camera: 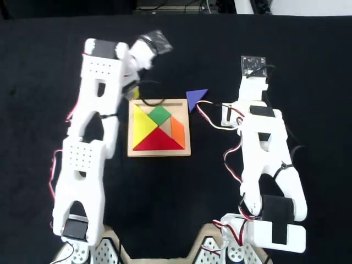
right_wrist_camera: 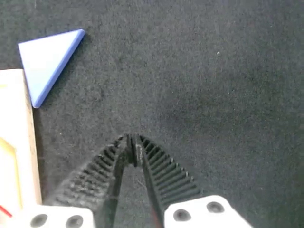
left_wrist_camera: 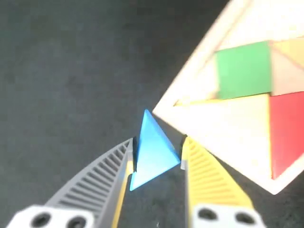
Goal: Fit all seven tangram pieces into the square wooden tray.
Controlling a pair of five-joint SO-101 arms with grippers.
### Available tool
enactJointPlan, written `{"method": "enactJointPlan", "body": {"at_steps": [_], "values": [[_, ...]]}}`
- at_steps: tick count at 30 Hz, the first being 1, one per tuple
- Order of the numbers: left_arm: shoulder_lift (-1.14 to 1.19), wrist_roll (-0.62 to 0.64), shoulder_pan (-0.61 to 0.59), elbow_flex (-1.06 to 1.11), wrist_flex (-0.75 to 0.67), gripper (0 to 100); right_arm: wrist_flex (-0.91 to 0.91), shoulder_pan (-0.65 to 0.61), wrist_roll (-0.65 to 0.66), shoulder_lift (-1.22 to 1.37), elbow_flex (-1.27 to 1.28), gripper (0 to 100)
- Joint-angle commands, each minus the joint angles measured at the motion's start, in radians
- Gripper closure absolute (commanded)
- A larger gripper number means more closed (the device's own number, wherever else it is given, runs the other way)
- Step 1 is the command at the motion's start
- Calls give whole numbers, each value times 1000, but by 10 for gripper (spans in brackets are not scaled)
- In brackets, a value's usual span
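Black table point(camera: 44, 66): left jaws pinch a light-blue triangular piece point(left_wrist_camera: 153, 152) beside the square wooden tray point(camera: 159, 153); slim grip, may twist loose. Right jaws closed, empty.

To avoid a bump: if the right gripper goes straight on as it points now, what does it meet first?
Probably only the black table cover; the right gripper is shut, and the blue triangle and the wooden tray lie off to one side of its line. Depth is unclear.
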Motion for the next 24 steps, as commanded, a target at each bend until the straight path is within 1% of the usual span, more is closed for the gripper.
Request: {"method": "enactJointPlan", "body": {"at_steps": [1, 7, 11, 24], "values": [[20, -43, 68, -33, 6, 834, -14, 15, 3, -12, -10, 987], [91, -101, 101, -35, 3, 834, -14, 15, 3, -12, -10, 987], [117, -101, 107, -35, -49, 834, -14, 15, 3, -12, -10, 987], [124, -101, 111, -25, -66, 829, -17, 12, 3, -10, -10, 987]]}}
